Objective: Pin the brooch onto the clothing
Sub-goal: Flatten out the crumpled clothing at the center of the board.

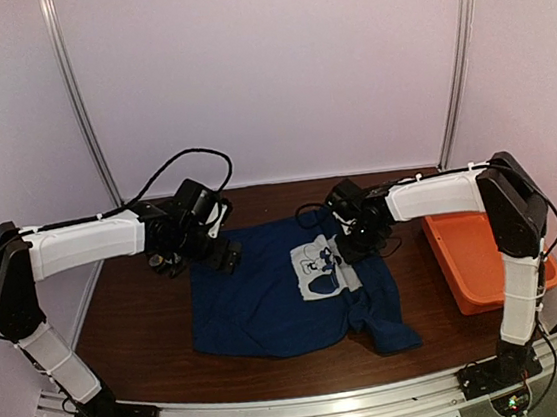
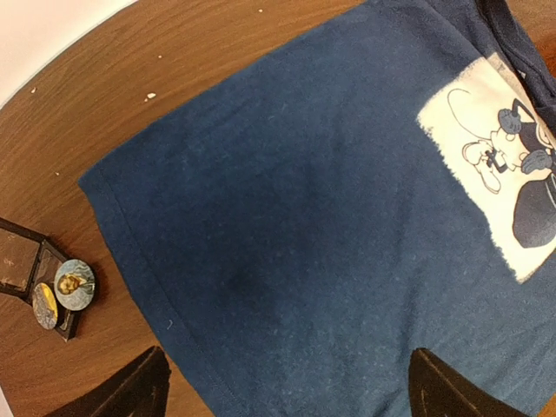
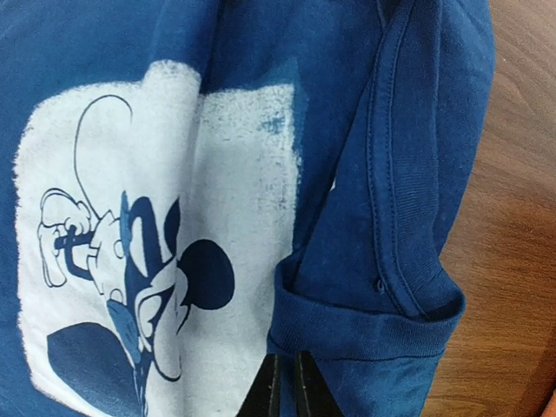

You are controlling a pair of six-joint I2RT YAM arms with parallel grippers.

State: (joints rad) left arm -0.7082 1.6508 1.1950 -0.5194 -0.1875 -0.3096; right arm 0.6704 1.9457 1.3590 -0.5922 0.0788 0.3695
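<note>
The navy T-shirt (image 1: pixel 279 299) lies flat mid-table, its white mouse print (image 1: pixel 321 269) towards the right. In the left wrist view the shirt (image 2: pixel 330 226) fills most of the frame. The brooch (image 2: pixel 75 283), a small round silvery-blue badge, rests on an open black box (image 2: pixel 22 261) on the wood left of the shirt, beside a second yellowish badge (image 2: pixel 45 305). My left gripper (image 2: pixel 287 395) is open and empty above the shirt's plain cloth. My right gripper (image 3: pixel 287 387) is shut on a raised fold of the shirt (image 3: pixel 365 287) at the collar, next to the print (image 3: pixel 156 243).
An orange plastic tub (image 1: pixel 485 255) stands at the right edge of the table. The black box (image 1: pixel 167 262) sits at the left, by the left gripper (image 1: pixel 226 257). Bare brown wood (image 1: pixel 130 316) shows left of the shirt and in front of it.
</note>
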